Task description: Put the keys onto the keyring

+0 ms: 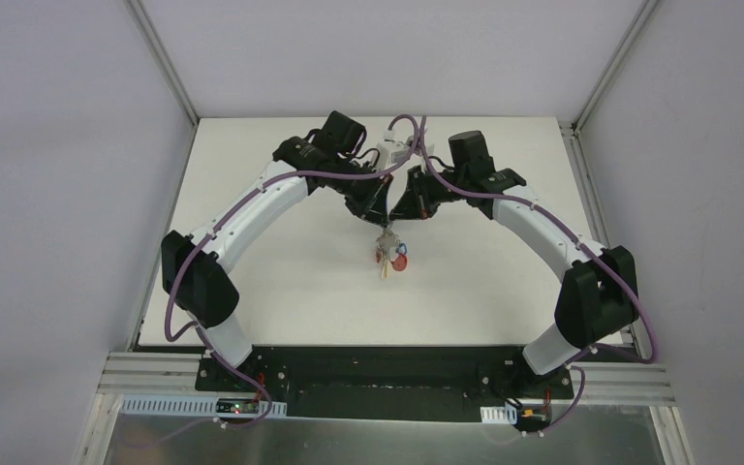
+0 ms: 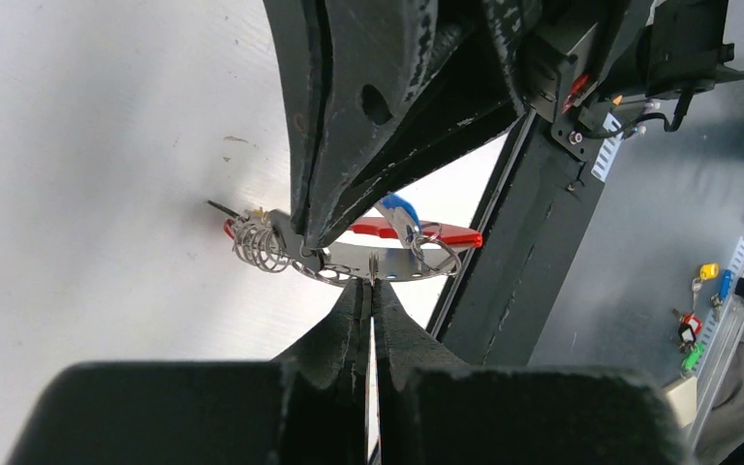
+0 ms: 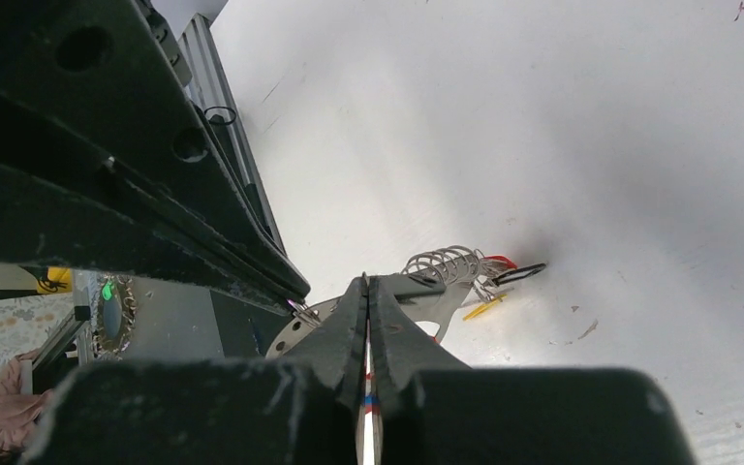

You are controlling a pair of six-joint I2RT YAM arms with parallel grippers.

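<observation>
Grey metal keyring sits right at both tips. Left jaws are pressed together, pinching its curved plate's edge, and right jaws are clamped on the end by the wire coil. Long axis runs across the left jaws, keys dangling just beyond.

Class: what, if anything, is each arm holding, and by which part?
Both hold the keyring. The left gripper pinches the middle of its grey holed strip; the right gripper pinches the end by the wire coils.
</observation>
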